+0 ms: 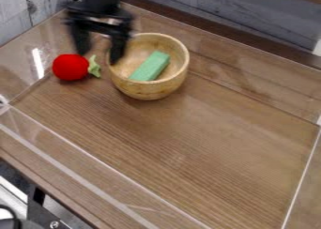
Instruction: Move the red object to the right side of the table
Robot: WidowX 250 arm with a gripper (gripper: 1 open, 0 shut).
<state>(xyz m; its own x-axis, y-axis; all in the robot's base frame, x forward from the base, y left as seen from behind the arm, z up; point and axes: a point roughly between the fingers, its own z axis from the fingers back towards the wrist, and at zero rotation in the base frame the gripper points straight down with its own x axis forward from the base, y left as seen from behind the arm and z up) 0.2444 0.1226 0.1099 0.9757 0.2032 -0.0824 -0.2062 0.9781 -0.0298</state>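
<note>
The red object point(70, 67), a small red toy fruit with a green leafy stem on its right, lies on the left part of the wood-grain table point(201, 148). My black gripper point(97, 40) hangs open just above and slightly right of it, fingers pointing down, nothing between them. Its fingers point(118, 43) stand between the fruit and the wooden bowl.
A wooden bowl point(149, 67) holding a green block point(150, 66) sits right of the fruit, close to my gripper. Low clear acrylic walls point(75, 190) edge the tabletop. A clear folded stand is mostly hidden behind the arm at the back left.
</note>
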